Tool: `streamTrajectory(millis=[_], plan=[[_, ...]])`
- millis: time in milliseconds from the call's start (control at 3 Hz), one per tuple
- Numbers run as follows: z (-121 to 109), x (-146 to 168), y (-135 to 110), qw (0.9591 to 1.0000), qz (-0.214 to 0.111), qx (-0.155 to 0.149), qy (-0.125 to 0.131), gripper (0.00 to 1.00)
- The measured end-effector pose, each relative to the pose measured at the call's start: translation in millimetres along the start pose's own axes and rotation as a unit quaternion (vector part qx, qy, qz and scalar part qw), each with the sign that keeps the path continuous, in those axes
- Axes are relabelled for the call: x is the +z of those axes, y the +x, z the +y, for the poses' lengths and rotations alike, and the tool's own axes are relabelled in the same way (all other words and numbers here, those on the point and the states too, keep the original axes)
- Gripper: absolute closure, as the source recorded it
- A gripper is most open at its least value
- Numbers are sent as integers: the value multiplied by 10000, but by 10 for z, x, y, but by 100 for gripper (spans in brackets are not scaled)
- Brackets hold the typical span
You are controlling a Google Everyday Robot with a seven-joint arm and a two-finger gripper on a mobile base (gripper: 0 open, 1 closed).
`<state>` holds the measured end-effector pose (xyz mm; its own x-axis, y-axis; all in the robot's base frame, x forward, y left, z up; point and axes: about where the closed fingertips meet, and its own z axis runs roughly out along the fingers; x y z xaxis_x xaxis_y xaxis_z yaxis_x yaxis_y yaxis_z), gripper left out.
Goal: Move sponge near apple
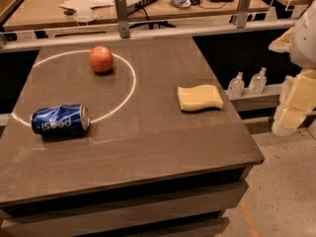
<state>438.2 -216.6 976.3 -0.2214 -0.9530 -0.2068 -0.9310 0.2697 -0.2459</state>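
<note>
The pale yellow sponge [200, 98] lies flat on the dark table [163, 142], toward its right side. The red-orange apple [100, 59] sits at the back left of the table, inside a thin bright ring of light. The gripper [295, 102], with cream-yellow fingers, hangs at the right edge of the view, off the table and to the right of the sponge, well apart from it. It holds nothing that I can see.
A blue Pepsi can [60, 119] lies on its side at the table's front left. Two small clear bottles [247, 83] stand on a low ledge right of the table. A cluttered desk [138, 4] and two metal posts stand behind.
</note>
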Motion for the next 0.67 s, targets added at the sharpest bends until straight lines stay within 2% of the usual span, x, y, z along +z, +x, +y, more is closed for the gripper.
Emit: streamTrajectory(millis=[333,667], plan=[[0,0,0,10000,-1,0,0,0],[-92,65,-7,9987,-504,-1,-68,0]])
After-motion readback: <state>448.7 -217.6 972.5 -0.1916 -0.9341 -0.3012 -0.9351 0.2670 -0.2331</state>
